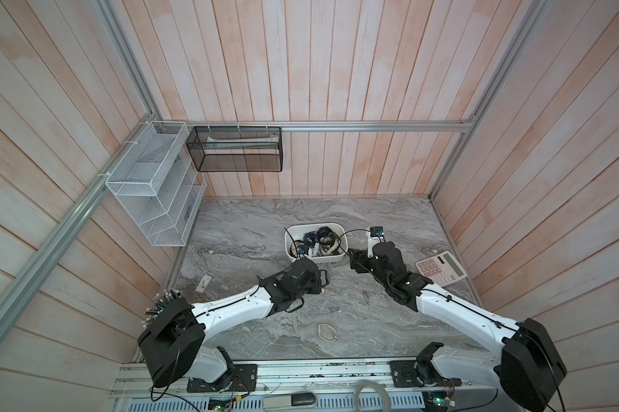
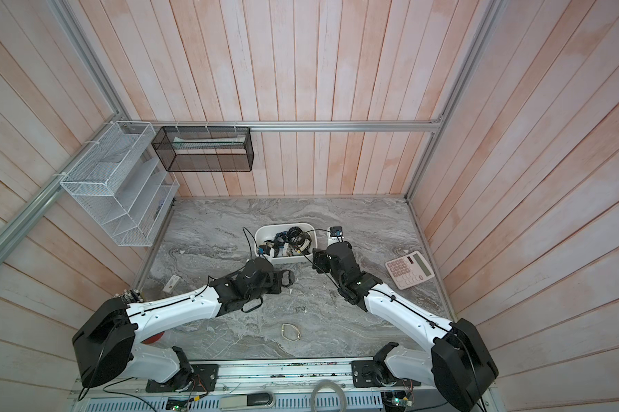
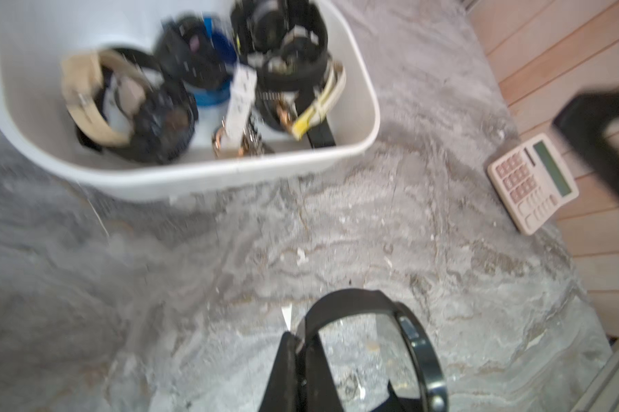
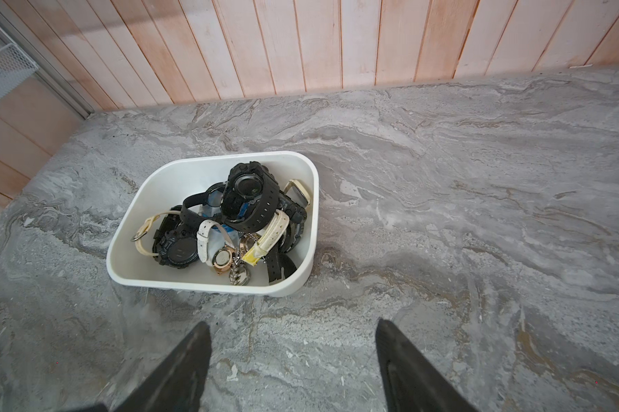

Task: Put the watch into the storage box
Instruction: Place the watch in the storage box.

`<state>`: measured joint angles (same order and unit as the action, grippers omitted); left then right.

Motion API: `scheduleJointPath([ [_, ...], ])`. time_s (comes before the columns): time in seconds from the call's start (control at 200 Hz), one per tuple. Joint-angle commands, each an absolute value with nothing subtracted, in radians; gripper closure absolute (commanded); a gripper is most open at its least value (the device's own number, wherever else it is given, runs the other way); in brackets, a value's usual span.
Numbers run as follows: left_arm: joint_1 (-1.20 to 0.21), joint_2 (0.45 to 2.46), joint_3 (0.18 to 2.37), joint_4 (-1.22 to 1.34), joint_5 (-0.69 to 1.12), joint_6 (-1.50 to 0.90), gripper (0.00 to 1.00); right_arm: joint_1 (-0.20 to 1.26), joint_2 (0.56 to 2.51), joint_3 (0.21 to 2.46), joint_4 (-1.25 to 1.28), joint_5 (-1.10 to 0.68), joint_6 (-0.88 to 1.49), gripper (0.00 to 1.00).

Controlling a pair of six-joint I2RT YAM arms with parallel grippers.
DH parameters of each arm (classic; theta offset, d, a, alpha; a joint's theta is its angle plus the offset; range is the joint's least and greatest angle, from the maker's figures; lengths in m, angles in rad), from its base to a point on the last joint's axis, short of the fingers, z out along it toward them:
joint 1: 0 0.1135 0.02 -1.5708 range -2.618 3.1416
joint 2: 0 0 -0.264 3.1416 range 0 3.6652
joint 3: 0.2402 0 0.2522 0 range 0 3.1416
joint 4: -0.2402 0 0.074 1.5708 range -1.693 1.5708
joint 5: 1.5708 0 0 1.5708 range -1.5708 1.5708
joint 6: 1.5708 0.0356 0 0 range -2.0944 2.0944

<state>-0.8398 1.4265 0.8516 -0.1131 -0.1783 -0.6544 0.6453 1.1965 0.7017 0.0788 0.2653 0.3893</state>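
Note:
The watch [image 3: 372, 321], a black one with its strap closed into a loop, is pinched at the strap by my left gripper [image 3: 297, 344], which is shut on it. In both top views the watch [image 1: 323, 277] [image 2: 287, 277] sticks out of the left gripper [image 1: 316, 282] just in front of the storage box [image 1: 318, 259] [image 2: 286, 260]. The storage box [image 4: 208, 283] [image 3: 229, 174] is a white tub that holds several watches. My right gripper [image 4: 293, 328] [image 1: 352, 259] stands open and empty near the box's right front corner.
A pink calculator [image 1: 440, 273] [image 3: 532, 182] lies at the right wall. A thin gold loop [image 1: 327, 332] lies on the marble near the front. A small white item [image 1: 203, 283] lies at the left. A white wire rack [image 1: 151, 189] and a black mesh basket [image 1: 234, 149] hang on the walls.

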Motion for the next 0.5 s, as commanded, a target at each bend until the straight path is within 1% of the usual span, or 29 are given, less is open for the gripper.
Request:
scheduleJointPath([
  [0.0, -0.753, 1.409, 0.934, -0.164, -0.195, -0.5, 1.0, 0.643, 1.163, 0.688, 0.067, 0.291, 0.378, 0.25],
  [0.185, -0.636, 1.458, 1.051, -0.176, -0.161, -0.39, 1.0, 0.643, 1.134, 0.671, 0.06, 0.294, 0.386, 0.25],
  [0.365, -0.552, 1.567, 1.155, -0.182, -0.11, -0.364, 1.0, 0.641, 1.125, 0.666, 0.052, 0.29, 0.391, 0.25],
  [0.495, -0.516, 1.663, 1.238, -0.193, -0.122, -0.322, 1.0, 0.64, 1.121, 0.661, 0.057, 0.285, 0.385, 0.25],
])
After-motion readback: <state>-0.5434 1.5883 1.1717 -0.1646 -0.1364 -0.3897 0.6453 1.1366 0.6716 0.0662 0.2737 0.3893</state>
